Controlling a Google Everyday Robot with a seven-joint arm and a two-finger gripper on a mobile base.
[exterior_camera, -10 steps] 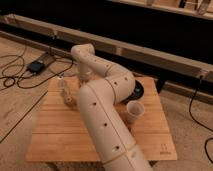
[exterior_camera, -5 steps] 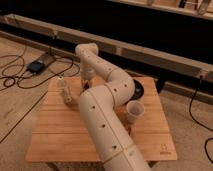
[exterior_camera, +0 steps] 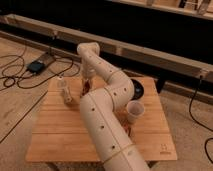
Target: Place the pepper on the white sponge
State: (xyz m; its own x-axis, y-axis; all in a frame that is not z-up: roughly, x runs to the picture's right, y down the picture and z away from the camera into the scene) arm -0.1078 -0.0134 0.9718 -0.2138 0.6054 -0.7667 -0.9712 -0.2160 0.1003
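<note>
My gripper (exterior_camera: 85, 89) hangs down from the wrist over the back left part of the wooden table (exterior_camera: 55, 137), just right of a clear pale-capped bottle (exterior_camera: 64, 90). A small dark red-brown bit shows at the gripper's lower end (exterior_camera: 84, 94); it may be the pepper, but I cannot tell. The white sponge is not visible; my cream arm (exterior_camera: 102, 115) covers the middle of the table.
A white cup (exterior_camera: 134, 111) stands right of the arm. A dark round dish (exterior_camera: 137, 90) lies behind it near the back right edge. Cables and a dark box (exterior_camera: 36, 66) lie on the floor at left. A long low rail runs behind the table.
The wrist and gripper have swung to the right, away from the bottle, towards the table's middle. The bottle, the cup and the dish have not moved.
</note>
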